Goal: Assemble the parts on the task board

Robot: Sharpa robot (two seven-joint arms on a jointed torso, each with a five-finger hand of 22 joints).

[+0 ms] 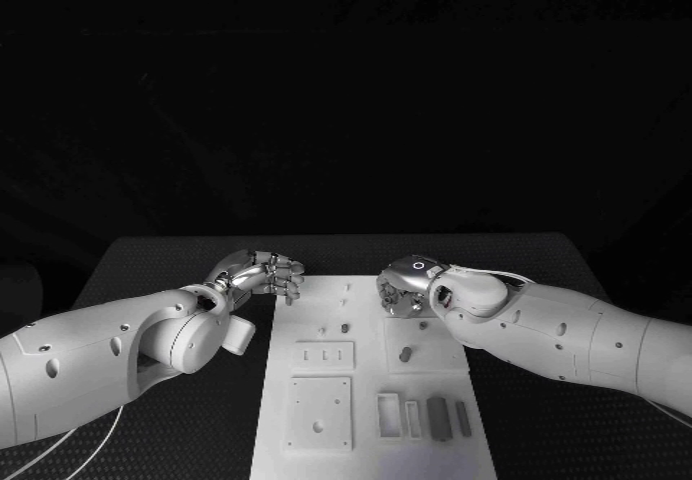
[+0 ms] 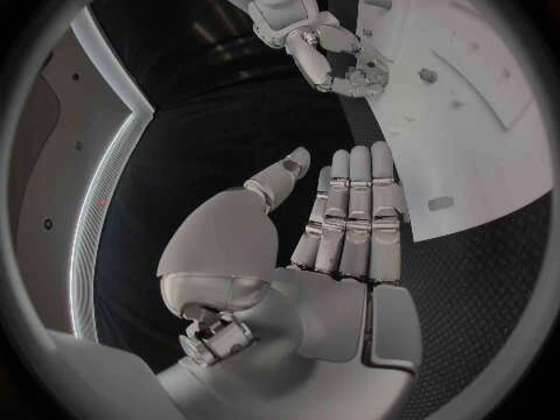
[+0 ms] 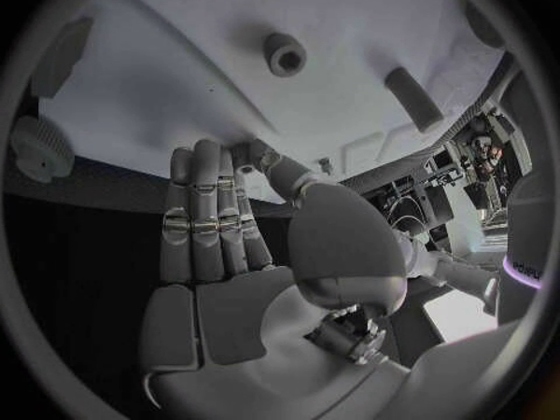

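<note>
While both silver robot hands, left [image 1: 264, 275] and right [image 1: 405, 291], are open and empty at the far end of the flat white task board [image 1: 372, 452], you find its small grey parts [image 1: 437, 417] unassembled near you on the white surface [image 1: 548, 440].

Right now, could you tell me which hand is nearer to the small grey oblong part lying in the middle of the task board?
Right. The right hand rests just beyond the grey oblong part, on the board's far end; the left hand hangs off the task board's far left edge.
</note>
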